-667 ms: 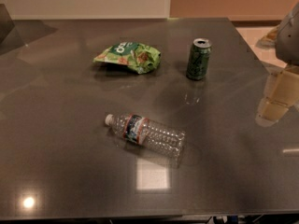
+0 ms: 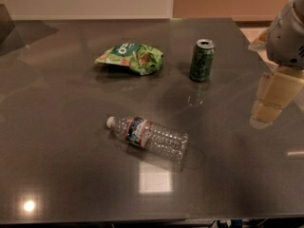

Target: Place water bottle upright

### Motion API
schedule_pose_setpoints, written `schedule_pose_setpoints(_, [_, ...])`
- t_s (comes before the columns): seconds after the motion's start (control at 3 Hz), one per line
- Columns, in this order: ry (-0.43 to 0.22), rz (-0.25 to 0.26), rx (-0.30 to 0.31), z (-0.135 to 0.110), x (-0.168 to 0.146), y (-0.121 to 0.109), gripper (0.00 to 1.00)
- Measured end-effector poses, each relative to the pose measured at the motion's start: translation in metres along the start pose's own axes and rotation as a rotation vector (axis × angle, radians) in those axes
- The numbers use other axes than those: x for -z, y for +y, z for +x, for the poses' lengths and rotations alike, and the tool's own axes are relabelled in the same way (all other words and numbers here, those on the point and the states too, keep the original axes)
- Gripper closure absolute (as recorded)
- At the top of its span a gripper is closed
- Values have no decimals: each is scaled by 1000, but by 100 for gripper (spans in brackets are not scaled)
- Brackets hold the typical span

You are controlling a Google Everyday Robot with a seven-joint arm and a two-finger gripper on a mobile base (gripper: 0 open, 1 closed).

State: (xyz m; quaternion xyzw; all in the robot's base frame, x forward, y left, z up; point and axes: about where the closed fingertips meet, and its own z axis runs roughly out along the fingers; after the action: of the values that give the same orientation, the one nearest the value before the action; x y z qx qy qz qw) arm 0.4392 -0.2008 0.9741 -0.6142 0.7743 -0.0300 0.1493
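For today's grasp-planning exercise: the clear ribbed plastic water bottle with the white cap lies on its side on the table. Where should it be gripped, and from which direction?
Probably the ribbed body just past the label of the clear ribbed plastic water bottle, approached from above with the fingers straddling its width. It lies flat, cap pointing left, so only its long sides are exposed. The gripper is at the right edge, away from the bottle.

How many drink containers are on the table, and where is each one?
2. The water bottle lies on its side near the table's front centre. The green can stands upright further back. The gripper is at the right edge, away from both.
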Motion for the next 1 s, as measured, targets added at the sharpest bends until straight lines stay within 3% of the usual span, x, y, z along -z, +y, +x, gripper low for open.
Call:
schedule_pose_setpoints(0.33, [-6, -52, 34, -30, -17, 11, 0])
schedule_pose_setpoints(1.0, [-22, -171, 45, -90, -59, 38, 0])
